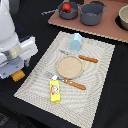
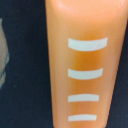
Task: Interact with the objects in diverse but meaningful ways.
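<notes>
One object matters here: the orange-yellow bread loaf (image 1: pixel 18 75), at the left edge of the exterior view, lying on the black tabletop (image 1: pixel 107 100) just off the woven placemat (image 1: pixel 95 95) and partly hidden under the arm. In the wrist view the loaf (image 2: pixel 85 65) fills most of the frame — a smooth, glossy orange body with four pale slash marks across its top. Judged from that surface, it is a rigid moulded toy: light, stiff, not fragile, but slick, so a light pinch could let it slide. The long parallel flanks offer the best hold; grip across the narrow width near mid-length, not on the rounded end. The tool (image 1: pixel 15 67) sits at or over the loaf, but it is wide open, not closed on the loaf. Other items stand well apart: the yellow butter block (image 1: pixel 55 91) at lower centre of the mat, the pale blue carton (image 1: pixel 76 41) at its upper edge, and a small red ball-like food (image 1: pixel 65 7) inside a grey long-handled saucepan (image 1: pixel 69 10) at top centre.
</notes>
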